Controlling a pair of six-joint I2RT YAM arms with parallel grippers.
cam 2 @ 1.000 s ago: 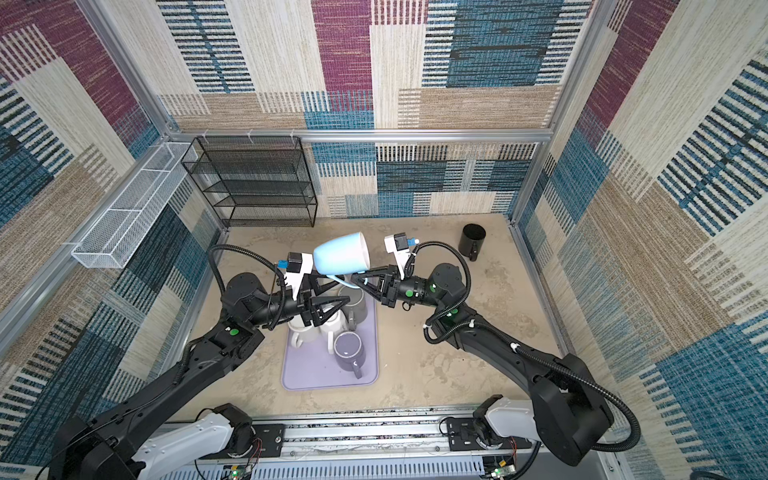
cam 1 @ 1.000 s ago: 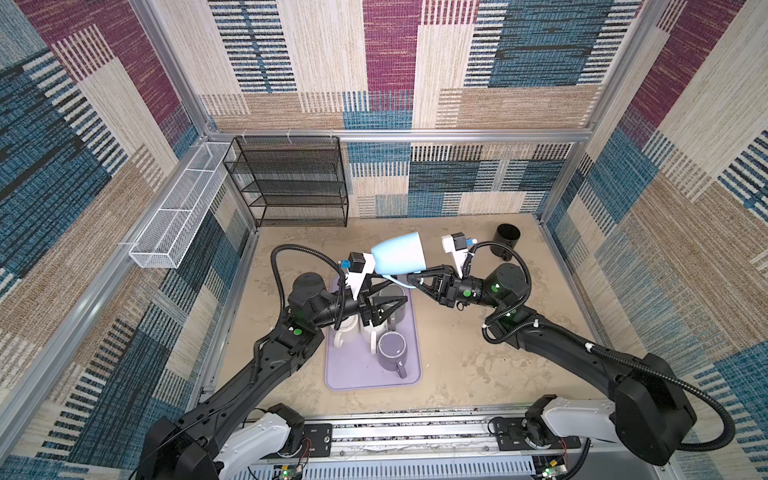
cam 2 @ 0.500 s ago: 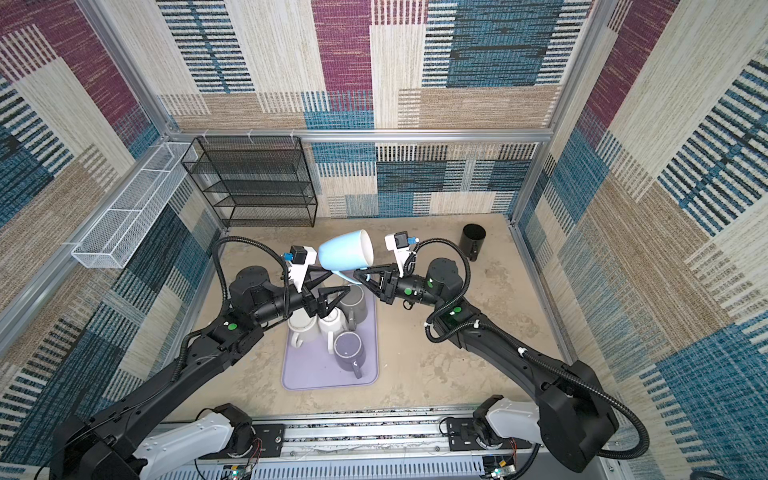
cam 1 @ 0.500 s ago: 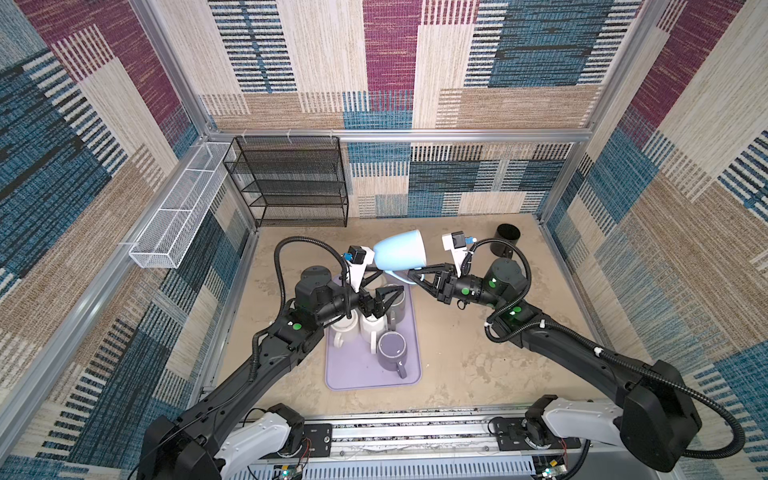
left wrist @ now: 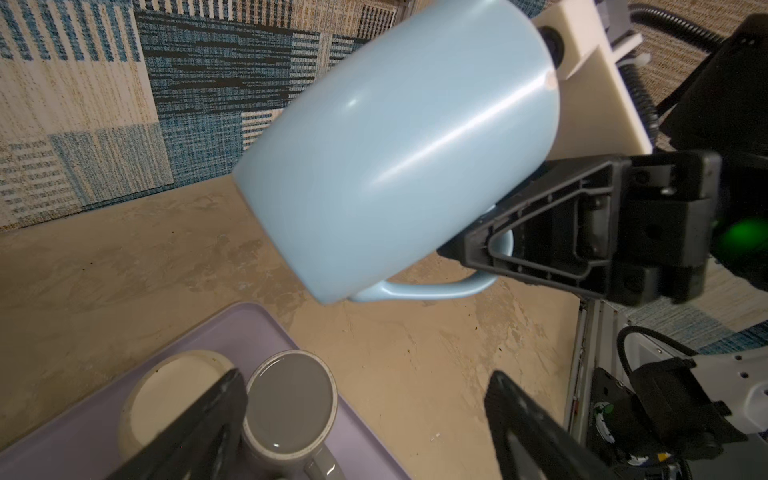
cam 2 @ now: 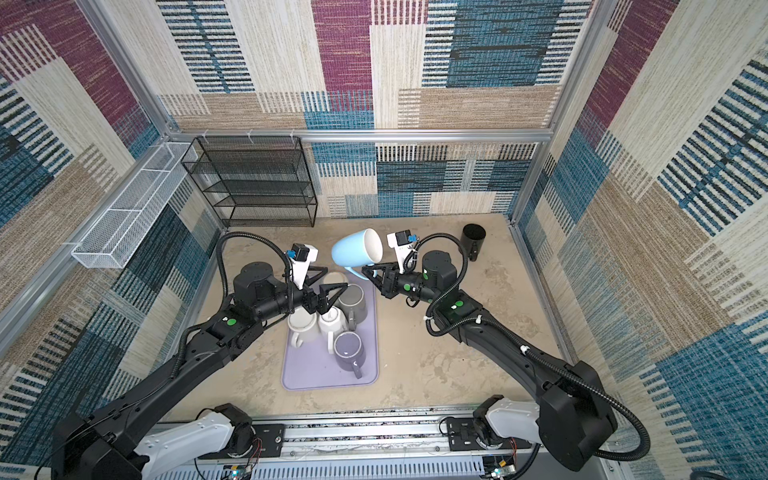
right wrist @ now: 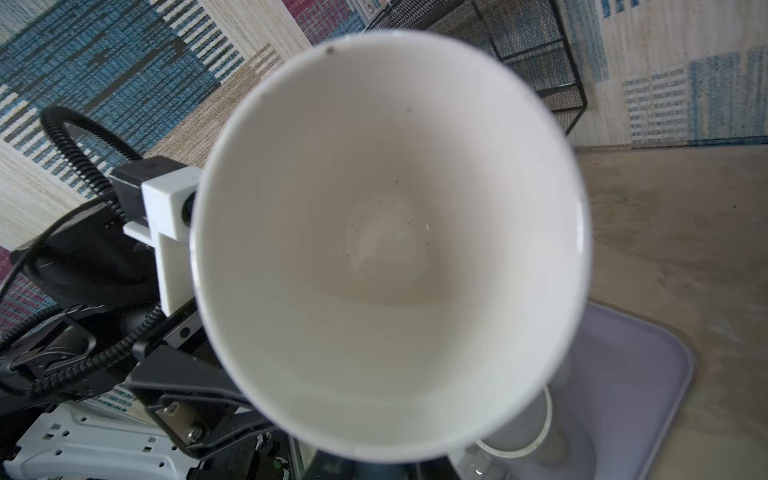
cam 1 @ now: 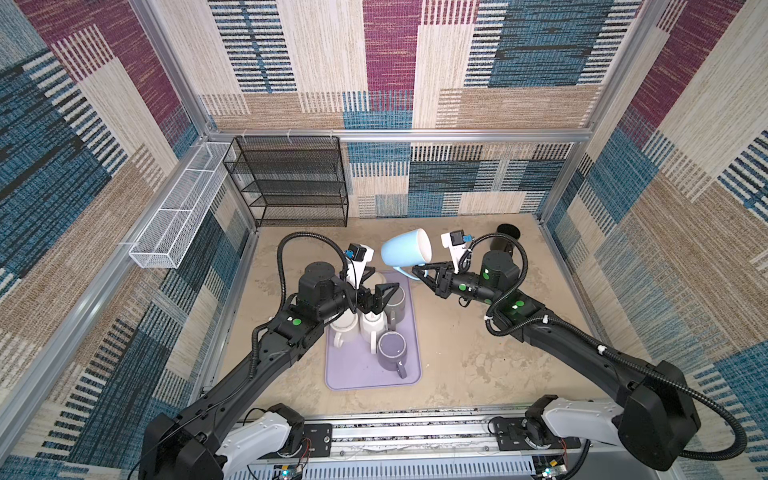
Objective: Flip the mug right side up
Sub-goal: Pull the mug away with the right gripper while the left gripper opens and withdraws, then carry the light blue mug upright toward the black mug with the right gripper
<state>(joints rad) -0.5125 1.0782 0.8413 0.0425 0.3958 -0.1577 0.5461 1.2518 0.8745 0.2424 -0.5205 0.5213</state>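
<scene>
Both top views are needed to place the mug (cam 1: 405, 247): it is held up in the air, over the far end of the tray (cam 1: 411, 376), and it is tipped on its side, with its mouth turned toward the right arm and its handle underneath. By the look of it, the turn is only partly done, and the mouth is not yet brought to the top. For this step to be done well, the right wrist should be rolled slowly, so that the mug is not swung about on its thin handle. The pinch should be kept tight, since all the weight is hung from that one spot and the mug could be spun or dropped. The mug should then be set flat on its bottom on a bare spot, not on the other mugs (cam 1: 374, 328) packed on the tray. The left gripper (cam 1: 386, 279) should be kept out of the way. The right gripper (cam 1: 417, 271) is clamped on the handle, close under the rim, as is seen best in the left wrist view. The left jaws are spread wide, nothing is held between them, and they are hung high over the mugs on the tray; no mug is touched.
</scene>
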